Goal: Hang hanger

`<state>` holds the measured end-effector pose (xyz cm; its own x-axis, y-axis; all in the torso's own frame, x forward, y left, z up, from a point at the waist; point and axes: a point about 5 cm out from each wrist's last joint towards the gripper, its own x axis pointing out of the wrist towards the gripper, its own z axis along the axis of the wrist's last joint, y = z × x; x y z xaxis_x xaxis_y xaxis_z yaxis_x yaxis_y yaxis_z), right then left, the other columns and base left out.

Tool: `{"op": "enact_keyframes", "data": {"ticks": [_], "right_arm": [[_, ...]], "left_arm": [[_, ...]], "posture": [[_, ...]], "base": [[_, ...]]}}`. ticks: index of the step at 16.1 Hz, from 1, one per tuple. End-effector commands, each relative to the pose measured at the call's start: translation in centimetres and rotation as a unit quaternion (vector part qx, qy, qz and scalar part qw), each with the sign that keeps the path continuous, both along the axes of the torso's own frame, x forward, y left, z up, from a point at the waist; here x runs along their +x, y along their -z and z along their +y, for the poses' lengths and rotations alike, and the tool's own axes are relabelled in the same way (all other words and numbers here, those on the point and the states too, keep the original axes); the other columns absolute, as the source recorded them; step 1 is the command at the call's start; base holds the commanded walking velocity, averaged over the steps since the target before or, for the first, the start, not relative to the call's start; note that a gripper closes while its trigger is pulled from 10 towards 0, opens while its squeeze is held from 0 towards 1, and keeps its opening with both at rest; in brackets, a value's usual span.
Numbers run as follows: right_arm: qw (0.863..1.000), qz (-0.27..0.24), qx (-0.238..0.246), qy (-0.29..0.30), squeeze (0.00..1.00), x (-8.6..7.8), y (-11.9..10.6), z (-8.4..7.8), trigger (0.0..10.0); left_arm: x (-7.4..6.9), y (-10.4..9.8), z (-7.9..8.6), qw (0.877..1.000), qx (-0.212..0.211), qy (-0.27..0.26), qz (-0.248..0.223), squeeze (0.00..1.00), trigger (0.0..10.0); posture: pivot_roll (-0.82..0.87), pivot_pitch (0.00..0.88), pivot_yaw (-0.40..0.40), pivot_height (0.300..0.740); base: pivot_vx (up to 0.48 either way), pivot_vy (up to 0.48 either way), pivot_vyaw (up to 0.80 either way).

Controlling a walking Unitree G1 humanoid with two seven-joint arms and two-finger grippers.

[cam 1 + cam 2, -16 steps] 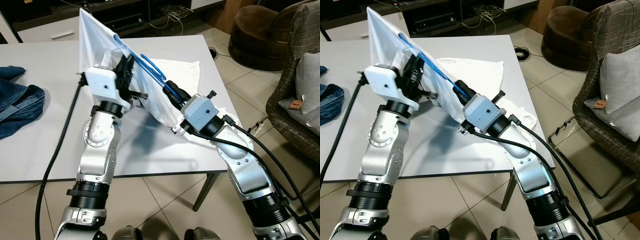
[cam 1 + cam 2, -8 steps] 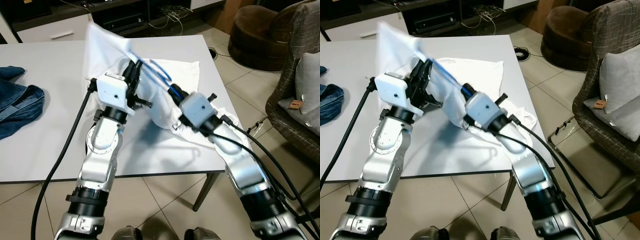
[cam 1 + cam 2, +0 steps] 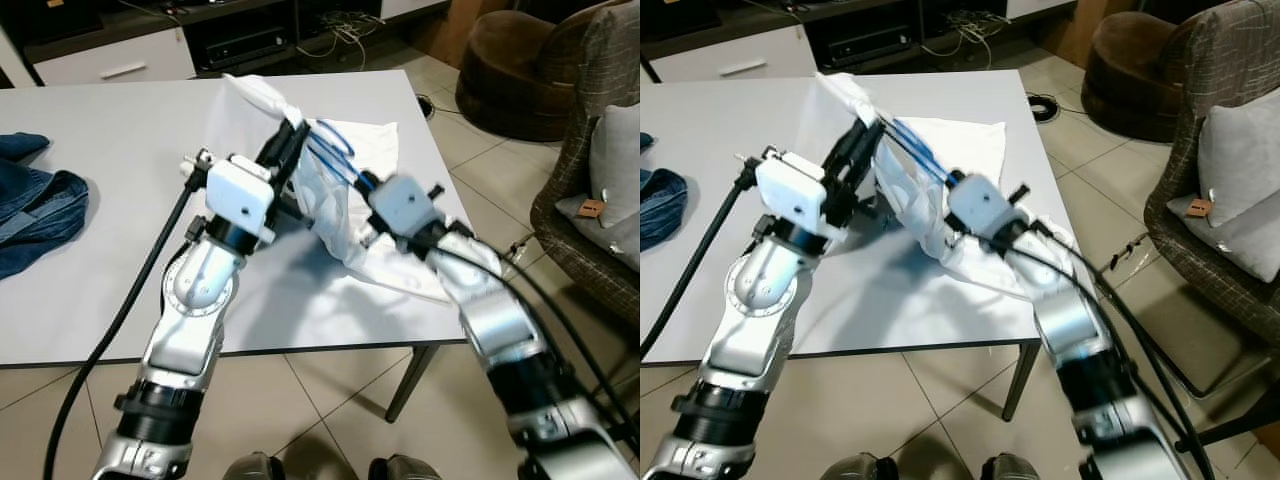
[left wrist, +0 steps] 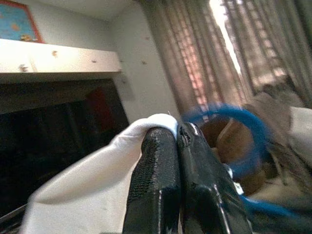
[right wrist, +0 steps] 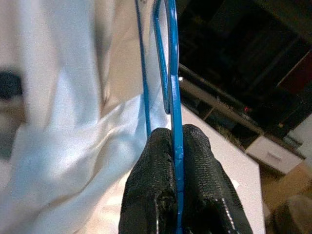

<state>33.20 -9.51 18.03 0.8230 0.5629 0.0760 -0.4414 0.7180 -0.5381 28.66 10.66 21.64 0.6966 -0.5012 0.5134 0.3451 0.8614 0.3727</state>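
- Blue hanger (image 5: 171, 73) is pinched betw. the pressed-together fingers of the right gripper (image 5: 176, 165); its wire runs up and away from the fingertips, lying against the white garment (image 3: 335, 205)
- Hanger is held above the worktop (image 3: 120, 130), at the worktop's right half, partly wrapped in the garment; its blue loop is seen just beside the left gripper (image 4: 176, 141)
- Left gripper is closed on a fold of the white garment, fingers touching, cloth bunched over the tips
- Both arms are raised over the worktop and angled inward, grippers near each other; garment is stretched betw. them, its lower part draped on the worktop
- Jeans (image 3: 35, 205) are lying at the worktop's far left edge, well apart from the grippers
- Bare worktop is seen left of the left arm; chair (image 3: 590, 190) stands beyond the right edge
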Motion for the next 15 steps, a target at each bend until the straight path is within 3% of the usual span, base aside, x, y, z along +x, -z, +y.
{"op": "enact_keyframes", "data": {"ticks": [1,5,6,7,9,10,12,13,14,15], "right_arm": [[1.0,-0.011,0.011,-0.001,0.0,0.4,-0.9,0.1,10.0],[0.999,-0.025,0.035,-0.005,0.0,1.1,-2.4,0.0,10.0],[0.999,-0.028,0.039,-0.009,0.0,1.1,-2.6,-0.2,10.0],[0.998,-0.033,0.043,-0.011,0.0,1.0,-2.7,-0.4,10.0],[0.998,-0.036,0.046,-0.01,0.0,1.0,-2.7,-0.5,10.0],[0.998,-0.037,0.048,-0.009,0.0,0.9,-2.7,-0.5,10.0],[0.998,-0.041,0.055,-0.007,0.0,0.9,-2.8,-0.6,10.0],[0.997,-0.043,0.057,-0.004,0.0,1.0,-2.8,-0.7,10.0],[0.997,-0.044,0.058,-0.002,0.0,1.0,-2.8,-0.7,10.0],[0.997,-0.045,0.06,0.007,0.0,1.2,-2.8,-0.9,10.0]], "left_arm": [[-0.5,-0.2,-0.3,1.0,0.007,0.019,-0.01,0.0,0.0],[-0.6,0.7,-0.7,0.999,0.024,0.03,0.019,0.0,0.0],[-0.3,0.9,-0.5,0.999,0.025,0.013,0.029,0.0,9.3],[-0.1,0.8,-0.1,0.999,0.023,0.0,0.032,0.0,10.0],[-0.1,0.5,0.5,1.0,0.014,-0.011,0.021,0.0,10.0],[-0.1,0.4,0.6,1.0,0.025,-0.012,0.014,1.0,10.0],[0.0,0.6,0.8,0.998,0.057,-0.032,0.003,1.0,10.0],[0.3,0.6,1.0,0.997,0.062,-0.048,0.009,0.15,10.0],[0.3,0.6,1.0,0.997,0.066,-0.048,0.011,0.15,10.0],[0.4,0.7,1.3,0.996,0.071,-0.052,0.015,0.0,10.0]], "posture": [[-0.07,0.045,0.049,0.74],[-0.06,0.04,0.041,0.74],[-0.05,0.04,0.038,0.74],[-0.05,0.041,0.037,0.74],[-0.05,0.043,0.037,0.74],[-0.06,0.044,0.038,0.74],[-0.06,0.046,0.04,0.74],[-0.06,0.048,0.042,0.74],[-0.06,0.048,0.042,0.74],[-0.06,0.048,0.042,0.74]], "base": [[0.0,0.0,0.0],[0.0,0.0,0.0],[0.0,0.0,0.0],[0.0,0.0,0.0],[0.0,0.0,0.0],[0.0,0.0,0.0],[0.0,0.0,0.0],[0.0,0.0,0.0],[0.0,0.0,0.0],[0.0,0.0,0.0]]}}
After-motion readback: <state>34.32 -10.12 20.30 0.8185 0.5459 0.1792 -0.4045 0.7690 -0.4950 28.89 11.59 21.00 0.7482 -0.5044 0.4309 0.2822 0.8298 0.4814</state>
